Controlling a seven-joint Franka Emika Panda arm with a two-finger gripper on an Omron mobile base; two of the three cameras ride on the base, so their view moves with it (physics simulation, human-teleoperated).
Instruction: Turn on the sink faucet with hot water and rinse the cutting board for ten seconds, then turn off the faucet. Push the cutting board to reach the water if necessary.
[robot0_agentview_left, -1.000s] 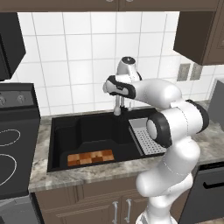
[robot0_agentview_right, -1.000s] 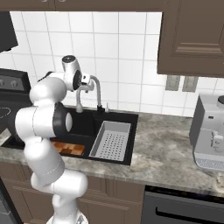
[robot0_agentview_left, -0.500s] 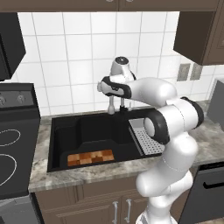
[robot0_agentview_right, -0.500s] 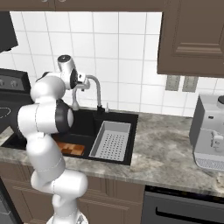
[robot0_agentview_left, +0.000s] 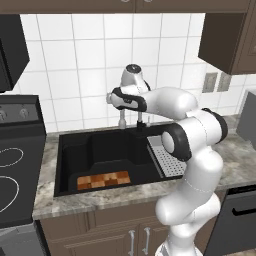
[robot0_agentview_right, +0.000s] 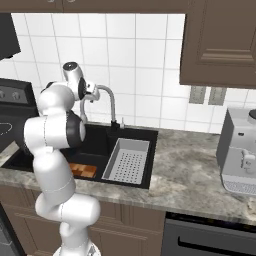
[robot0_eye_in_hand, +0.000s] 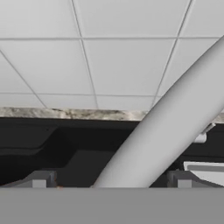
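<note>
The black sink (robot0_agentview_left: 75, 150) holds the checkered cutting board (robot0_agentview_left: 103, 179), which lies flat at its front floor and also appears as the cutting board (robot0_agentview_right: 83, 170). The grey faucet (robot0_agentview_right: 111, 102) arches from its dark base at the sink's back rim, its spout end (robot0_agentview_left: 121, 120) over the basin. No water runs from it. My gripper (robot0_agentview_left: 111, 97) is up at the spout's arch, open, with the faucet spout (robot0_eye_in_hand: 168, 124) passing between its fingertips (robot0_eye_in_hand: 39, 180). A small lever handle (robot0_eye_in_hand: 202, 135) sits low to the right.
A grey perforated tray (robot0_agentview_right: 127, 161) fills the sink's right part. A stove (robot0_agentview_left: 15, 165) stands to the left, and a coffee machine (robot0_agentview_right: 242, 150) sits on the right counter. Tiled wall is close behind the faucet, with cabinets overhead.
My hand has shifted left, swinging the faucet's spout left with it. The jaws stayed open and the cutting board has not moved.
</note>
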